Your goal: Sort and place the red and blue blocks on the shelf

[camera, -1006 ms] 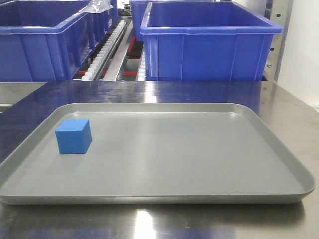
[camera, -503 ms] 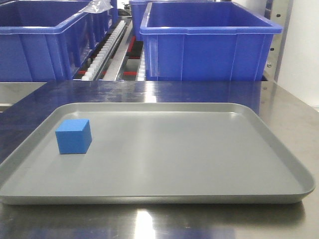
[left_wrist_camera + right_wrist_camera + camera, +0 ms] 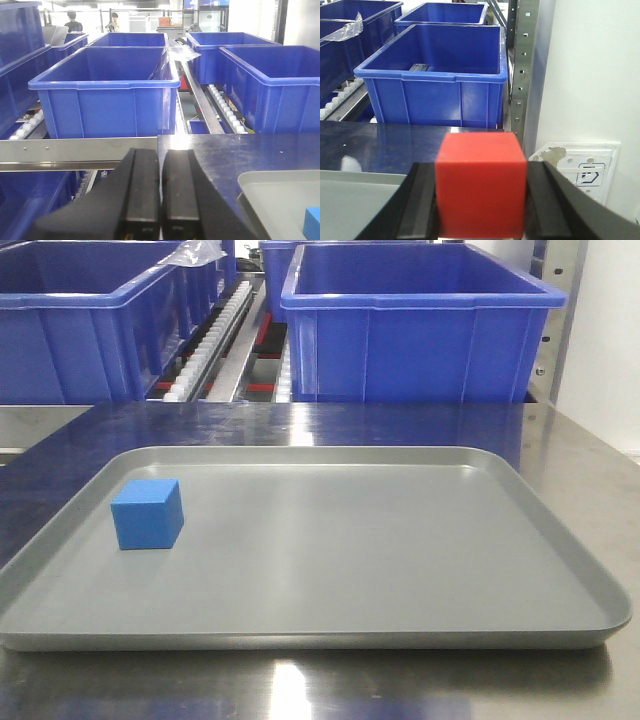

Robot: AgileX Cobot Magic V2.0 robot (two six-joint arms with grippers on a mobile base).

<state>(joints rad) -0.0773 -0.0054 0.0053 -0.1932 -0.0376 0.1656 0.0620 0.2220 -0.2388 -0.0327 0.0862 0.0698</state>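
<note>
Jaws of the right gripper (image 3: 481, 200) are pinching the red block (image 3: 481, 172), facing a bin (image 3: 435, 90), while the left gripper's (image 3: 160, 185) are pressing together, empty. The blue block (image 3: 148, 513) is sitting on the tray (image 3: 420, 540), left side. Neither block seems to be lying on the shelf (image 3: 75, 150) yet, so both placements are waiting.

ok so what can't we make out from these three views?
Right wrist view: the red block is cut off at its underside by the bottom edge, and it hides whatever lies below the right gripper.
Right wrist view: dark item inside the blue bin, too small to identify.
Left wrist view: blue block cropped by the frame corner; only a bit shows.
Front view: neither gripper nor the red block is in frame.
</note>
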